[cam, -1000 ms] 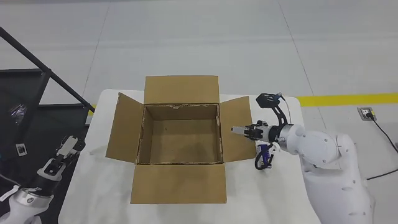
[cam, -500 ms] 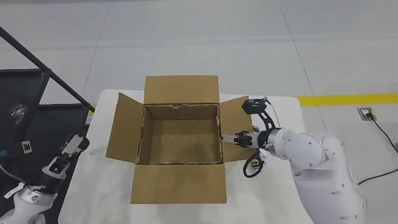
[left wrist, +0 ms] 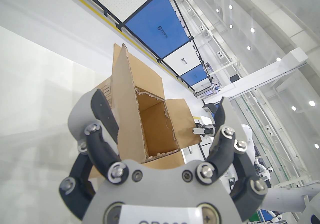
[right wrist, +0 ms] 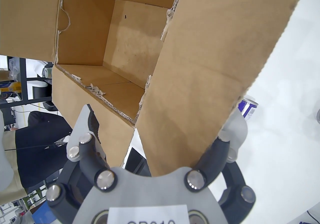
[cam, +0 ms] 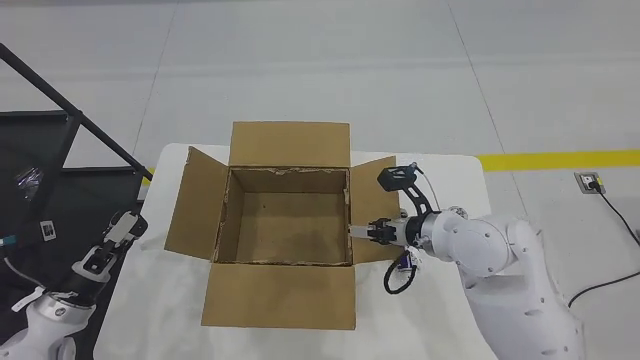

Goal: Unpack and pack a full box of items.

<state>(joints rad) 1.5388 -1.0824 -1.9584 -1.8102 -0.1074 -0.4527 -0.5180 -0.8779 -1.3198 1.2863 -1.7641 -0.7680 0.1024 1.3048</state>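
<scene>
Box, flaps out, sits central on worktop. I see right gripper spread wide, straddling its right flap; left gripper released, at worktop's left edge.

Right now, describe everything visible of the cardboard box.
The cardboard box is brown corrugated board, standing upright on the white table, all four top flaps folded outward, rim edges torn and ragged, its inner floor bare. The right gripper, fingers open, straddles the right flap; whether it touches the flap is unclear.
</scene>
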